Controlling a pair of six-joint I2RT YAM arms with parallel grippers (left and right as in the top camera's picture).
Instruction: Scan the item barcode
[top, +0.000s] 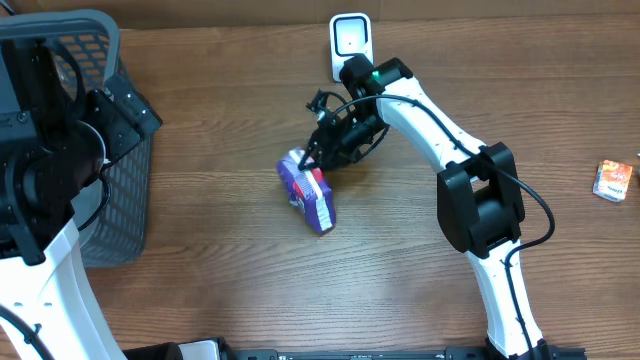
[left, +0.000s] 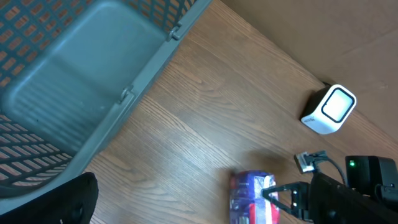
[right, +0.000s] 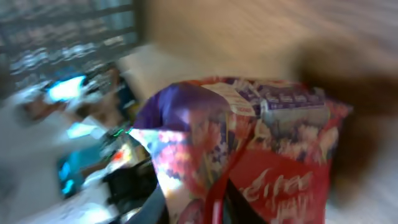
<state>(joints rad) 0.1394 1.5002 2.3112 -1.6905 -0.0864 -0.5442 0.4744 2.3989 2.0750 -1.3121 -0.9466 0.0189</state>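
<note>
Judging step as release: packet (top: 312, 195) held up off the table just in front of scanner (top: 351, 38), right gripper (top: 306, 160) at its scanner-side end, jaws nearly together, starting to open. Next: jaws open further, packet let go onto the table.

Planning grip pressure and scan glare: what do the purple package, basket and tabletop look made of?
Purple package: glossy printed film, probably plastic; creased, with sheen. Basket: grey moulded plastic, matte lattice walls. Tabletop: wood grain, satin; veneer or laminate, unclear.
</note>
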